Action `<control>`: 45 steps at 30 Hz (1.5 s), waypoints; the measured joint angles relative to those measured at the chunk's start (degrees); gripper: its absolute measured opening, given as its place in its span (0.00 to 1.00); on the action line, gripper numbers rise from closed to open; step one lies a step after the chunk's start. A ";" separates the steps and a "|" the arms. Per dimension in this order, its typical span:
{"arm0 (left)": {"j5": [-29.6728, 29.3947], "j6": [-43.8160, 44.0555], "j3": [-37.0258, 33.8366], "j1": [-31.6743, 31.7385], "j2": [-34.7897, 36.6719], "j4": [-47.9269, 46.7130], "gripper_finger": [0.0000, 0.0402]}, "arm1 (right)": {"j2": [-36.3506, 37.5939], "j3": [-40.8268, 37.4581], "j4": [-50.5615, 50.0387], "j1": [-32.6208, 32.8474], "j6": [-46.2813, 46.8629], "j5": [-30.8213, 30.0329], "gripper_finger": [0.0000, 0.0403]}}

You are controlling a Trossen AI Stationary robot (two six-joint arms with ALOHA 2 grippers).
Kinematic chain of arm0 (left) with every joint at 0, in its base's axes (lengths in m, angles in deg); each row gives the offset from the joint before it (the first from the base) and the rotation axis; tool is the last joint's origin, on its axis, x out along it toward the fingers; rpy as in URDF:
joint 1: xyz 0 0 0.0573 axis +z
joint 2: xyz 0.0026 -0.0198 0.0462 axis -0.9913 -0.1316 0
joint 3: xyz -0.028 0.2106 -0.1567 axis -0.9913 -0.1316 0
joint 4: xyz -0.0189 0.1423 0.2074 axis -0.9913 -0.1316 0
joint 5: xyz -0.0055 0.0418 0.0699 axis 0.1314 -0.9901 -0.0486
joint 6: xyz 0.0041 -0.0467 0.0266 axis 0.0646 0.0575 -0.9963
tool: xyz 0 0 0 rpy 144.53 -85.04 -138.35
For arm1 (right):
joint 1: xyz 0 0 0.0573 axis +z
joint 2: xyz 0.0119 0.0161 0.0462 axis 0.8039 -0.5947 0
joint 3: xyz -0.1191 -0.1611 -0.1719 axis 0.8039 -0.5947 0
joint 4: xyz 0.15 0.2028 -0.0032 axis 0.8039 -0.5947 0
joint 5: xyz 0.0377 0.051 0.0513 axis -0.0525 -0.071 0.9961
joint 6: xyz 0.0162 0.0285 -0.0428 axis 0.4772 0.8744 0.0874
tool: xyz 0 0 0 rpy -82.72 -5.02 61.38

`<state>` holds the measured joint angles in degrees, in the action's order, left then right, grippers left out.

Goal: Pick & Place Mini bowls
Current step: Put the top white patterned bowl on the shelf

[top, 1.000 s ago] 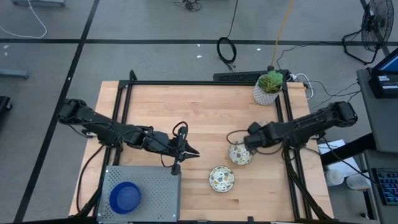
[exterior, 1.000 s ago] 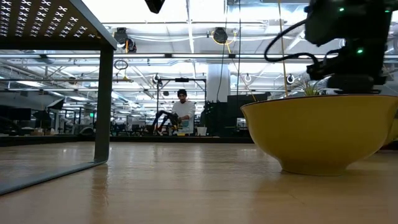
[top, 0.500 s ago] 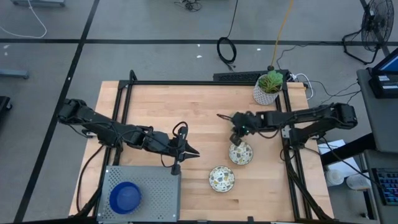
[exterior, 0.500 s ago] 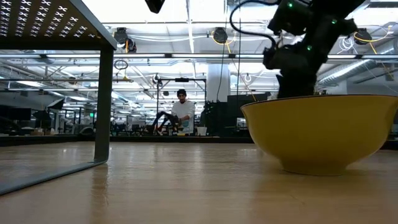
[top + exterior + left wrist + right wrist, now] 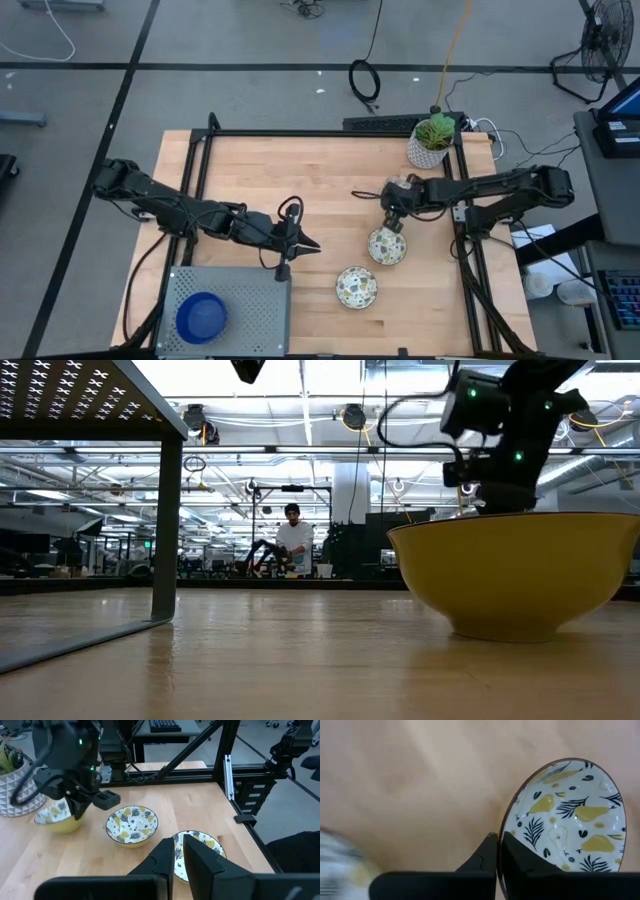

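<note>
Two mini bowls, yellow outside and white with yellow pears and dark leaves inside, stand on the wood table (image 5: 300, 170): one (image 5: 387, 247) (image 5: 131, 824) and one nearer the front (image 5: 356, 287) (image 5: 212, 844). A third such bowl (image 5: 565, 820) (image 5: 52, 815) is in my right gripper (image 5: 392, 212) (image 5: 497, 840), just beyond them. A solid blue bowl (image 5: 201, 317) sits on the grey perforated stand (image 5: 250, 290). My left gripper (image 5: 315, 246) (image 5: 178, 845) hovers mid-table, slightly open, holding nothing. My right gripper pinches the bowl's dark rim (image 5: 506, 832), one finger inside the bowl and one outside. The fingers come from above, slanting down. The bowl sits tilted in the hold, its patterned inside showing; whether its foot touches the table I cannot tell.
A white pot with a green plant (image 5: 432, 140) stands at the far right corner, close behind my right arm. The stand's leg (image 5: 167, 530) rises at the near left. A yellow bowl (image 5: 515, 575) fills the low view's right. A person stands far off in the room.
My right gripper has swung from over the right-hand table bowl toward the table's far edge, rolling its wrist and tipping steeper as it went. The two bowls on the table and the blue bowl have stayed in place.
</note>
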<state>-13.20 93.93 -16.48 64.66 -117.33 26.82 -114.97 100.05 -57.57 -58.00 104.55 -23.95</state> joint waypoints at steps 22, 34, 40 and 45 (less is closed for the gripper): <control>-0.01 0.06 0.00 0.01 0.00 -0.07 0.12 | 0.97 0.13 -0.24 -0.68 6.24 5.74 0.37; -0.01 0.07 0.00 0.00 0.00 -0.09 0.12 | 7.75 0.22 -12.24 -13.58 19.96 5.55 0.41; -0.01 0.11 0.00 0.00 0.00 -0.26 0.12 | 7.66 0.21 -19.50 -20.19 20.74 2.59 0.41; -0.01 0.07 0.00 0.00 0.00 -0.46 0.12 | 7.27 0.22 -16.34 -20.70 19.89 2.80 0.41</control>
<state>-13.21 93.99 -16.48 64.66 -117.33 26.36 -107.71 100.28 -73.91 -78.70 124.44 -21.15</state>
